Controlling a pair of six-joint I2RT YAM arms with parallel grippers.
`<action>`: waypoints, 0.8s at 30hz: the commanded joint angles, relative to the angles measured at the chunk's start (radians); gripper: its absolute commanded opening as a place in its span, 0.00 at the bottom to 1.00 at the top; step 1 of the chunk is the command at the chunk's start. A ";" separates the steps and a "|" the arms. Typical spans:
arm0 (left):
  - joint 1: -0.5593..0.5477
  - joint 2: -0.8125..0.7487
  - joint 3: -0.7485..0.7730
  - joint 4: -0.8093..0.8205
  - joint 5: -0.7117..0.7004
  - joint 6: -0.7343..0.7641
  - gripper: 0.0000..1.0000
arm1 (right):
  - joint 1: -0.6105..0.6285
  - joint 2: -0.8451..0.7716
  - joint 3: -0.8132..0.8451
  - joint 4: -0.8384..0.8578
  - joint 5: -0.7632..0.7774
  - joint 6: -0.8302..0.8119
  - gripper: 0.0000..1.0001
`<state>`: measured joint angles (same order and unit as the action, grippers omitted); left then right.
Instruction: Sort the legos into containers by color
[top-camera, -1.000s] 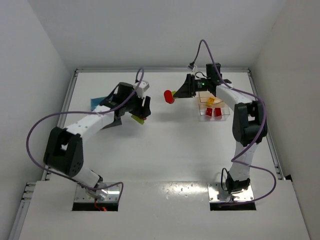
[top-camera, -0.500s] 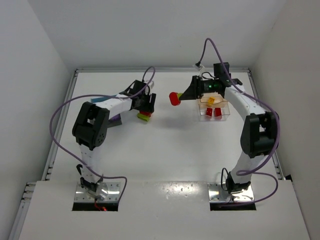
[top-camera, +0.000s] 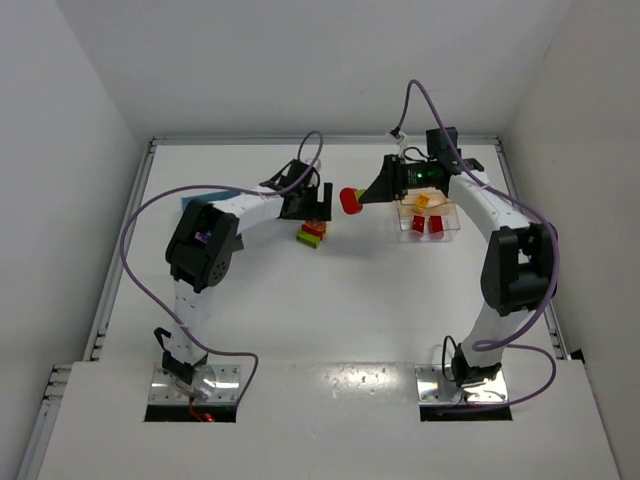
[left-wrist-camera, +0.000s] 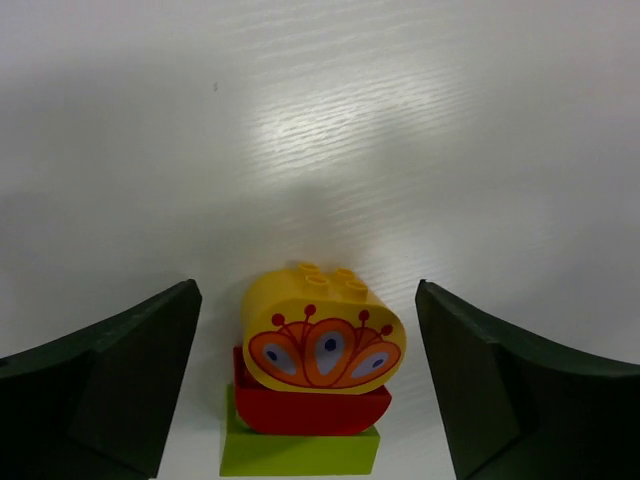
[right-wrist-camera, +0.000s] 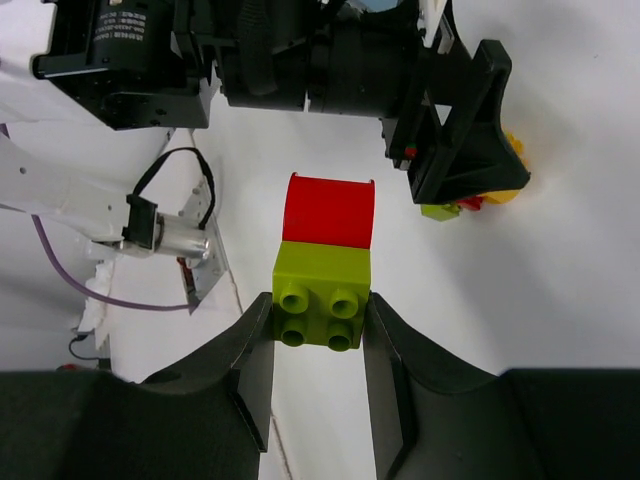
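Observation:
A stack of legos (left-wrist-camera: 315, 390) lies on its side on the table: a yellow block with an orange pattern at one end, a red one next to it, lime green at the other end. My left gripper (left-wrist-camera: 305, 292) is open around it, both fingers well apart from it. From above, the stack (top-camera: 312, 233) sits just below the left gripper (top-camera: 318, 207). My right gripper (right-wrist-camera: 320, 325) is shut on a lime green block (right-wrist-camera: 320, 300) with a red block (right-wrist-camera: 330, 210) stuck to its far end, held in the air (top-camera: 350, 198). The clear container (top-camera: 458, 228) behind it holds red and yellow blocks.
A blue corner of the dark container (top-camera: 190, 204) shows behind the left arm, the rest hidden. Purple cables loop above both arms. A raised rail (top-camera: 130, 220) edges the table, with white walls close on three sides.
The left arm swung right toward the centre, then its gripper opened and let go of the yellow-red-green stack, which now lies on its side on the table. The right arm hardly moved.

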<state>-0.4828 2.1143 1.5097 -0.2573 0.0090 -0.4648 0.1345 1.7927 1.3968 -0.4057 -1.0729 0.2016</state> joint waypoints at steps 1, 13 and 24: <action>0.024 -0.042 0.058 0.032 0.025 -0.021 0.98 | 0.005 -0.026 0.010 0.013 -0.007 -0.028 0.02; 0.340 -0.202 -0.164 0.468 1.155 -0.122 1.00 | 0.034 0.052 0.056 0.178 -0.148 0.122 0.02; 0.282 -0.201 -0.261 1.032 1.309 -0.595 0.99 | 0.125 0.131 0.108 0.364 -0.234 0.308 0.03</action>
<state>-0.1967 1.9396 1.2533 0.5365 1.2346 -0.9264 0.2367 1.9205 1.4559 -0.1593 -1.2400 0.4347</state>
